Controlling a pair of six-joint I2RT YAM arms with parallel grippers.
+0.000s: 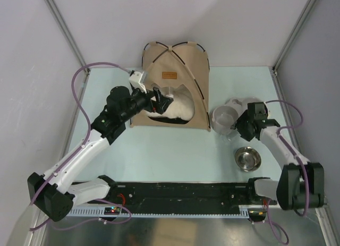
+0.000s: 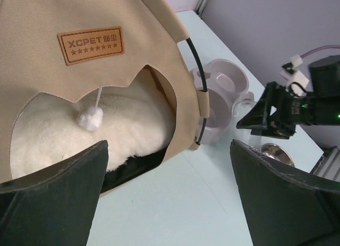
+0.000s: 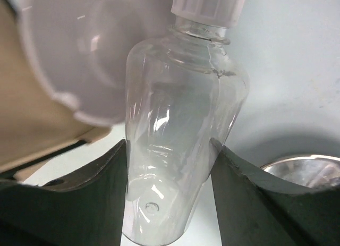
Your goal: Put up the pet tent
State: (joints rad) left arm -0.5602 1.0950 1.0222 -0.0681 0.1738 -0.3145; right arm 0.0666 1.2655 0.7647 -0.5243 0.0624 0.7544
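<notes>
I am watching the pet tent (image 1: 186, 70) standing upright on the bench (image 1: 175, 155), its doorway facing my arms. The left tool (image 1: 161, 101) is hanging right at that doorway, spread as wide as it goes and holding nothing. The pompom (image 2: 90, 118) and cushion (image 2: 122, 129) are lying straight ahead of it. Right of the tent, the right tool (image 3: 169, 145) is straddling a clear bottle (image 3: 180, 97), with both fingers touching its sides. I am judging the left arm nearer the tent and the one free to work on it.
</notes>
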